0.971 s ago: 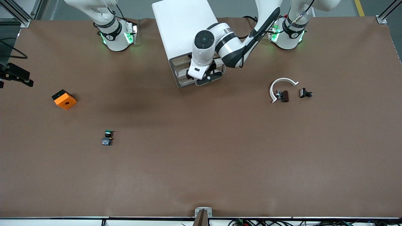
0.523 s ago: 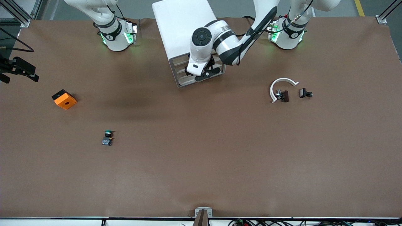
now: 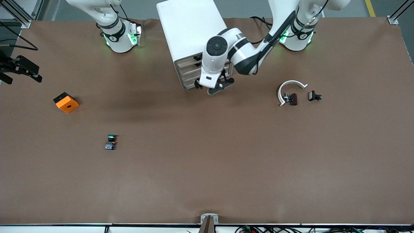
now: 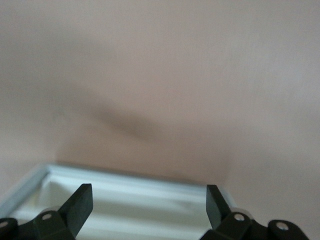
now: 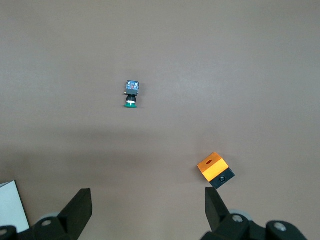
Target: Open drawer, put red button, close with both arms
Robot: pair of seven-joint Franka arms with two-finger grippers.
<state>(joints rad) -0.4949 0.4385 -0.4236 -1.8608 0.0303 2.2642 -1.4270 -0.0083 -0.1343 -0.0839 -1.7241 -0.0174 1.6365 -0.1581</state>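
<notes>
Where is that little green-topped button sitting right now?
In the front view the green-capped button sits alone on the brown table, toward the right arm's end. Its nearest neighbour is the orange cube, and the button lies nearer the front camera.

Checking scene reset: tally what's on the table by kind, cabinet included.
Cabinet: 1
Orange cube: 1
Green button: 1
White curved piece: 1
Small dark parts: 2
Total: 6

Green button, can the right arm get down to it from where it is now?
Probably yes. The right gripper hangs open above bare table, and the green button stands alone, apart from the orange cube.
</notes>
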